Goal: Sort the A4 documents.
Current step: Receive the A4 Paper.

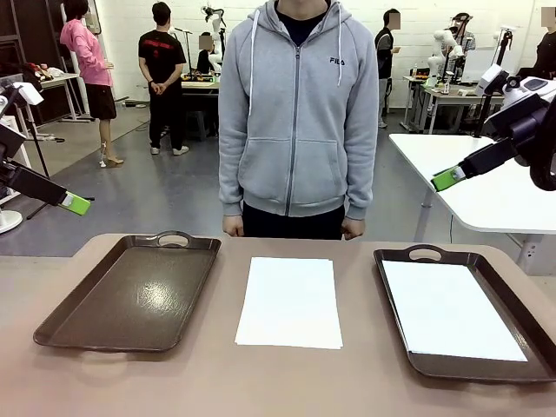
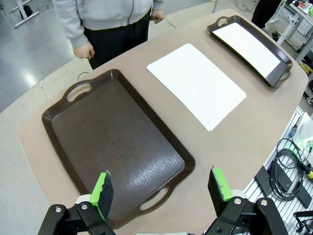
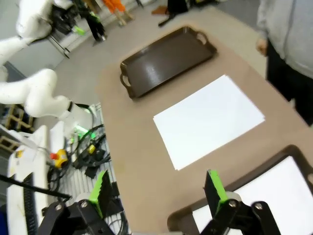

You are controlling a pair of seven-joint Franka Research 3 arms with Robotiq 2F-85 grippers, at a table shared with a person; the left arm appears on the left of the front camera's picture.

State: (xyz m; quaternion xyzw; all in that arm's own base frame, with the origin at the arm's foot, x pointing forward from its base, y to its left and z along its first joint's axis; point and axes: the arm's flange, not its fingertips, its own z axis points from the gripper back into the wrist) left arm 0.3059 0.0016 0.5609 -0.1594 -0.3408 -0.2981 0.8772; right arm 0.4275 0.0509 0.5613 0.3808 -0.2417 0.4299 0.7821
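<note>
A tan table (image 1: 208,382) with rounded corners carries two dark brown handled trays, well apart: the left tray (image 1: 130,295), its floor glossy, and the right tray (image 1: 388,300). A person (image 1: 298,113) in a grey zip hoodie stands at the far edge. Behind, to the right, stands a white table (image 1: 486,182). Black cables (image 2: 286,169) lie off the near edge.

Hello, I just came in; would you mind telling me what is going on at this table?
Nothing is being handled just now. A small stack of white sheets lies on the table between two brown trays. Another sheet lies in the right tray, and the left tray is bare. The left gripper and the right gripper hover open above the table, holding nothing. A person stands at the far side, hands down.
</note>
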